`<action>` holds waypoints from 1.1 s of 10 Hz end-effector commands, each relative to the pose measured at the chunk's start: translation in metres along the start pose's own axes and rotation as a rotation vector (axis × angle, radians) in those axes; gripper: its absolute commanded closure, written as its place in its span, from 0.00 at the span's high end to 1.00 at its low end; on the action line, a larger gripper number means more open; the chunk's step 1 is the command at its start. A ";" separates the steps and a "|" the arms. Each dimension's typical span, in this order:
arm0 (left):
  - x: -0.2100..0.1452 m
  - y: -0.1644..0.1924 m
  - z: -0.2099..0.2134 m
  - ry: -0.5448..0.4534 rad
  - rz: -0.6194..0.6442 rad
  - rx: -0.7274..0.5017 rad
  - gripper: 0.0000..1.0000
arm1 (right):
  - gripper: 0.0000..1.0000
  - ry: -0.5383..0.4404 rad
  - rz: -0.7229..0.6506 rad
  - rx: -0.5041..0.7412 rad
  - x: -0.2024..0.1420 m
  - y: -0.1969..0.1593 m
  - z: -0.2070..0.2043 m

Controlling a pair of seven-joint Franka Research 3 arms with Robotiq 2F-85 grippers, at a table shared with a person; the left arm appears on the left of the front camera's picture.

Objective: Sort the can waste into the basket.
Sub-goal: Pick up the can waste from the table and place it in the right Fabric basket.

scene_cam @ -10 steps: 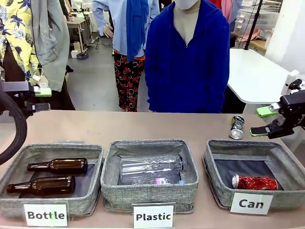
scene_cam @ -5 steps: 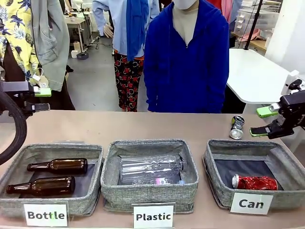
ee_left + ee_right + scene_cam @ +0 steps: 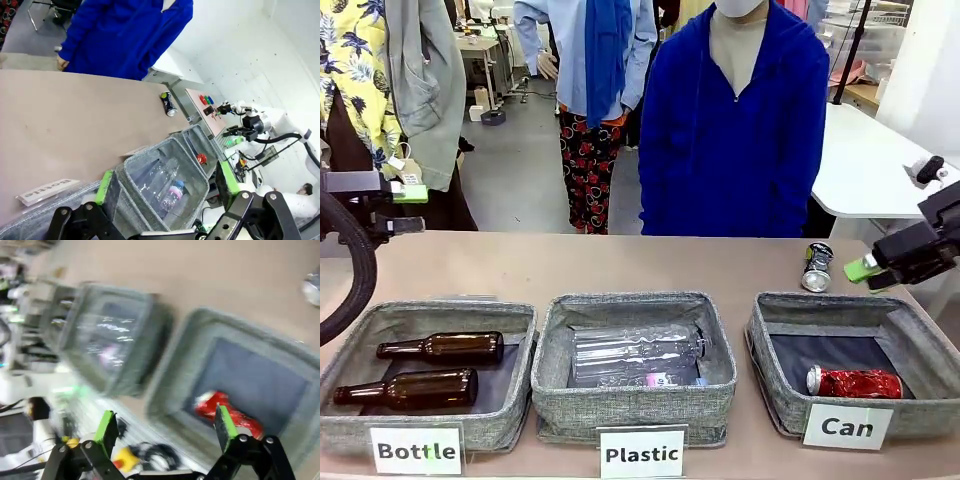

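Observation:
A crushed red can point(image 3: 855, 382) lies inside the grey basket point(image 3: 772, 335) labelled "Can" at the right. A silver can point(image 3: 816, 267) with dark print lies on the table just behind that basket. My right gripper point(image 3: 876, 266) hovers open to the right of the silver can, above the basket's far right corner. Its wrist view is blurred; the right gripper point(image 3: 166, 424) is empty there, over the basket point(image 3: 170, 370) and the red can point(image 3: 227, 415). My left gripper point(image 3: 408, 208) stands open at the far left. The left gripper point(image 3: 165, 182) looks across at the silver can point(image 3: 168, 103).
A "Bottle" basket point(image 3: 350, 330) at the left holds two brown bottles point(image 3: 440, 348). The middle "Plastic" basket point(image 3: 548, 350) holds clear bottles point(image 3: 638, 352). A person in a blue hoodie point(image 3: 735, 140) stands at the far edge. A white table point(image 3: 860, 160) is behind at the right.
My right gripper has turned and moved slightly down, so one green pad now faces the front camera. The person has stepped to the right. The cans and the left arm have not moved.

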State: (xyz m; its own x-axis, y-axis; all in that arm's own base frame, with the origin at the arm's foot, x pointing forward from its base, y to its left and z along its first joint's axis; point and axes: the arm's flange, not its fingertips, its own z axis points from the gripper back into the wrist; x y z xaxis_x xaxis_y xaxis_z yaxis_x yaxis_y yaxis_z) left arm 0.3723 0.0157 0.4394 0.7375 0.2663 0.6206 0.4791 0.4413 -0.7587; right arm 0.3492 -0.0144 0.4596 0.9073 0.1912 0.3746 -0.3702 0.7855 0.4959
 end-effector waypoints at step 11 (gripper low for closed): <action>0.000 -0.001 0.000 -0.010 0.007 -0.008 1.00 | 1.00 -0.142 -0.166 -0.661 0.058 -0.008 0.000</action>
State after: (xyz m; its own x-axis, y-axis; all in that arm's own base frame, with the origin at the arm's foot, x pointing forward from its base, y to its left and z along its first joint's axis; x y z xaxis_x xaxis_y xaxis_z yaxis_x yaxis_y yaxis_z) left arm 0.3723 0.0158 0.4392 0.7379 0.2664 0.6202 0.4783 0.4420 -0.7589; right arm 0.3881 -0.0191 0.4770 0.8844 0.0303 0.4658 -0.0436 0.9989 0.0178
